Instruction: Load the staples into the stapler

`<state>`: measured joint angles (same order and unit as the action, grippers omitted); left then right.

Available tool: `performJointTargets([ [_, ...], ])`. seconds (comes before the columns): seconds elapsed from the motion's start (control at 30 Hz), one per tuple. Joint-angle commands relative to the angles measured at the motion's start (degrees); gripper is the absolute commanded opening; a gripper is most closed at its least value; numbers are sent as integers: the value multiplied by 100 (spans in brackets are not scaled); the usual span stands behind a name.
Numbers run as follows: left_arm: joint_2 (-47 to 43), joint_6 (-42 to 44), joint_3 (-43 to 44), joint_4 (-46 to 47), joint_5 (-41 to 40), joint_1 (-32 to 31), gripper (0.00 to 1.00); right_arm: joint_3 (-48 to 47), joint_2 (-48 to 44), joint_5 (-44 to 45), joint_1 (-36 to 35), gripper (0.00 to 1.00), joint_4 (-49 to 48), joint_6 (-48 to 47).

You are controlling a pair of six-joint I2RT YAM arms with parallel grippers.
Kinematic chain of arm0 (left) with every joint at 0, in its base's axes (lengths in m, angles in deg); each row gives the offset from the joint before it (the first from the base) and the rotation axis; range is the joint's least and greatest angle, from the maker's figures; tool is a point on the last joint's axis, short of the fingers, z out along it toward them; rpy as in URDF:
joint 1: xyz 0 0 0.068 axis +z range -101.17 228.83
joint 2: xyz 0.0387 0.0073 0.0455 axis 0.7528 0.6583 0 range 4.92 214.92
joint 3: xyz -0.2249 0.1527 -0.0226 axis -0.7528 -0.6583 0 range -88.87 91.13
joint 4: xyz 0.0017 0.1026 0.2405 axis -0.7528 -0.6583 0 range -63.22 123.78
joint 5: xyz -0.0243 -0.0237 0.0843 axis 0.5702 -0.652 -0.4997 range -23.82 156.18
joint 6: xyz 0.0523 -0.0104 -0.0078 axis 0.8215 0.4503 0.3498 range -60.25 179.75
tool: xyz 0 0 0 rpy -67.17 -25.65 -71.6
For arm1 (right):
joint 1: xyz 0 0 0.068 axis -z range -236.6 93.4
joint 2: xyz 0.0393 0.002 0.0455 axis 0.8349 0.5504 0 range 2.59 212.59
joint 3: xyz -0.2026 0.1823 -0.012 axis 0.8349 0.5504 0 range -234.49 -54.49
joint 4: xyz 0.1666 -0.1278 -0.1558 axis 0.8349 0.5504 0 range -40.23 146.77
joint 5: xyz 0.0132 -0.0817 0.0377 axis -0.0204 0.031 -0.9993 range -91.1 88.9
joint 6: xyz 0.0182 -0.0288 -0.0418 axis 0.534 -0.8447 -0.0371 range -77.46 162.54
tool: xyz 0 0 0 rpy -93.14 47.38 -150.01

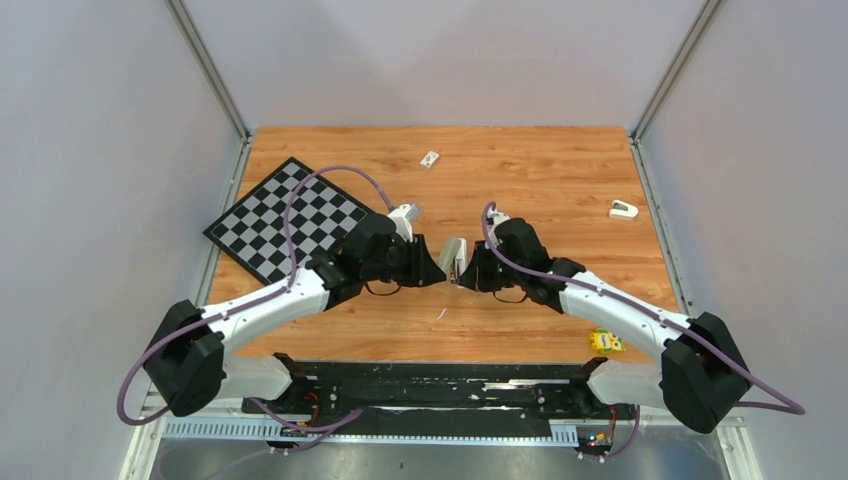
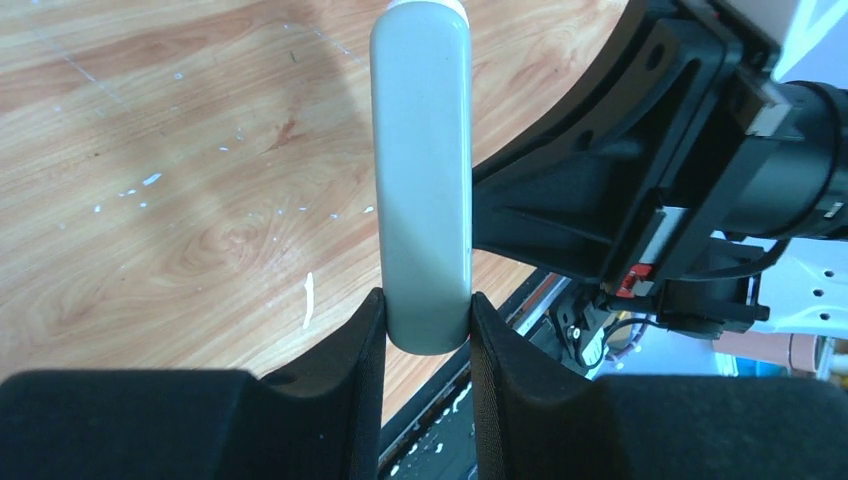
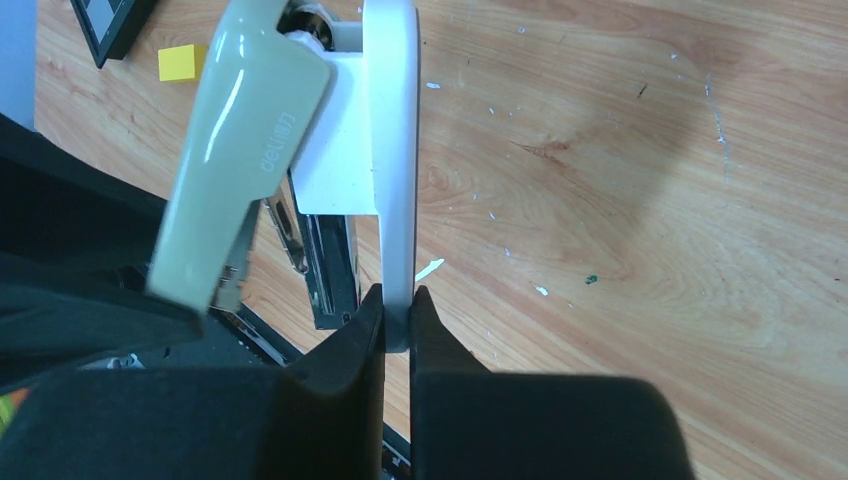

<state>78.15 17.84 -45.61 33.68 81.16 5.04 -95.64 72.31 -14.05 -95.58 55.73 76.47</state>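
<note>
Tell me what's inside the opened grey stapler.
The grey-lidded stapler stands open: between lid and white base a shiny metal channel shows. Whether staples lie in it cannot be told; the left hand covers the lid's tip.

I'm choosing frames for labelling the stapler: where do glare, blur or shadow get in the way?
Right wrist: a glare streak runs down the grey lid of the stapler, and the right gripper is dark and soft-edged. Left wrist: stapler sharp, no glare; left gripper blurred; a faint shadow on the table. Top external: sharp, but the stapler is tiny there.
</note>
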Motion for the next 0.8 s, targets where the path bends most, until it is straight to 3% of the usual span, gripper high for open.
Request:
performJointTargets([
  [0.0, -493, 544, 396, -767, -554, 97, 0, 304, -188, -173, -92, 0, -279, -381],
  [0.33, -737, 759, 650, -1033, -969, 677, 0, 655, -142, -952, -431, 0, -547, -1043],
  [0.5, -528, 739, 627, -757, -1468, 731, 0, 761, -80, -1057, -821, 0, -889, -874],
  [0.77, -31, 798, 760, -590, -1457, 810, 0, 840, 124, -1313, -1030, 0, -1300, -420],
])
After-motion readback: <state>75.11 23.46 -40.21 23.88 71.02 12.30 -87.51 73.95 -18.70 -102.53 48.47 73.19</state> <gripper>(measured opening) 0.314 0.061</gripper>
